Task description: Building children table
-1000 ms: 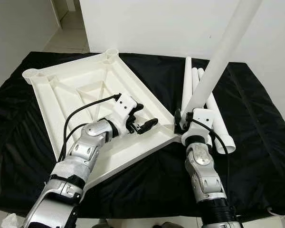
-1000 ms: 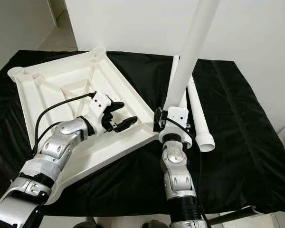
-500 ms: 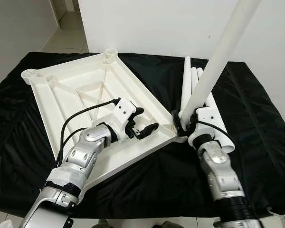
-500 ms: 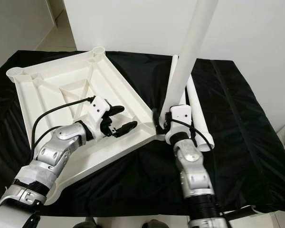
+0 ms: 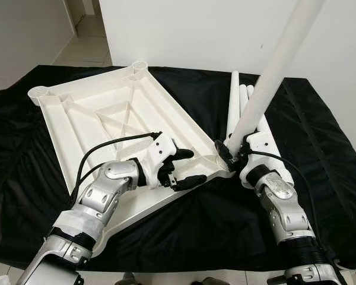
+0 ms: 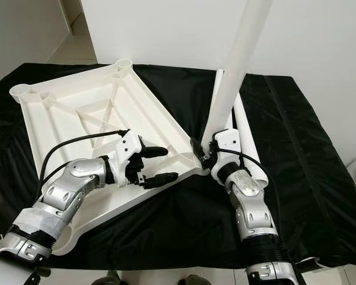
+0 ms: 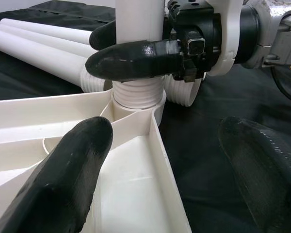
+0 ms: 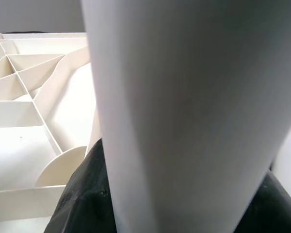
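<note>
A white plastic tabletop (image 5: 107,113) lies upside down on the black cloth, ribs facing up. My right gripper (image 5: 228,155) is shut on a long white leg (image 5: 273,65) that stands tilted. The leg's threaded end (image 7: 138,92) sits in the tabletop's near right corner socket. My left gripper (image 5: 193,166) is open over the tabletop's near right edge, a short way left of that corner, with nothing between its fingers (image 7: 82,165). The right wrist view looks along the leg (image 8: 184,107) with the ribbed tabletop (image 8: 29,116) behind it.
More white legs (image 5: 234,101) lie side by side on the cloth behind my right gripper. Open corner sockets stand at the far corner (image 5: 139,64) and left corner (image 5: 38,92). The black cloth (image 5: 320,148) covers the table; a white wall rises behind.
My left gripper has slid along the tabletop toward its near right edge, closer to the corner. My right forearm has swung right while the leg's base stayed at the corner socket.
</note>
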Available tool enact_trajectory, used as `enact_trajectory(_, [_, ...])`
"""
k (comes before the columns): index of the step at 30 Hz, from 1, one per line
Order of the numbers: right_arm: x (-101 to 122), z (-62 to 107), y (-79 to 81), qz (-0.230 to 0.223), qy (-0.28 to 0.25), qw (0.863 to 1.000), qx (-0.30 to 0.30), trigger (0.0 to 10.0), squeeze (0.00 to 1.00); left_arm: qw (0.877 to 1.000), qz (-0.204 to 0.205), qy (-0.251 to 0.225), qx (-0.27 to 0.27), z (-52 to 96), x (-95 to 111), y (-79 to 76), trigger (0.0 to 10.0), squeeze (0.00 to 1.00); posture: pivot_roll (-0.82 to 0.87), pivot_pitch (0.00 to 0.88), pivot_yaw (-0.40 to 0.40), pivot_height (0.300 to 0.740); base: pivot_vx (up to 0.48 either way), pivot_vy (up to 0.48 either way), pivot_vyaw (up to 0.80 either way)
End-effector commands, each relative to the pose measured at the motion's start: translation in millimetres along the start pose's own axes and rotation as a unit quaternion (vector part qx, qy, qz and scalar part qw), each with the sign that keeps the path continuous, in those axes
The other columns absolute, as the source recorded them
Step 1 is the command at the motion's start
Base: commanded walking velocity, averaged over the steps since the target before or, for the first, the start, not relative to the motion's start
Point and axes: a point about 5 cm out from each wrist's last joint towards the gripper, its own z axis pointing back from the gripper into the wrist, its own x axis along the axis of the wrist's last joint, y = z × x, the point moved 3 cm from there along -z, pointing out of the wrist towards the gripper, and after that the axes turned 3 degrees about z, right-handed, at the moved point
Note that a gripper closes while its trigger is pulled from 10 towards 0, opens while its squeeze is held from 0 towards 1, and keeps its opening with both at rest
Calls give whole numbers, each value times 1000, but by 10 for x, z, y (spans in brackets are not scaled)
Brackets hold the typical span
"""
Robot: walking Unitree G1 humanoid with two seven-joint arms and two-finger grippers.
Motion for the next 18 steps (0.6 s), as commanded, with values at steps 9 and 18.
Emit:
enact_trajectory(9, [-141,24,-61,-17,26,999,-30,10000,0,1000,9,5,-4,2,-12,7,10000,0,-14,0,-21,740,0,0,0])
enact_trajectory(18, [-195,45,11,-36,43,986,-160,10000,0,1000,8,7,13,-30,-10,77,10000,0,-24,0,-12,740,0,0,0])
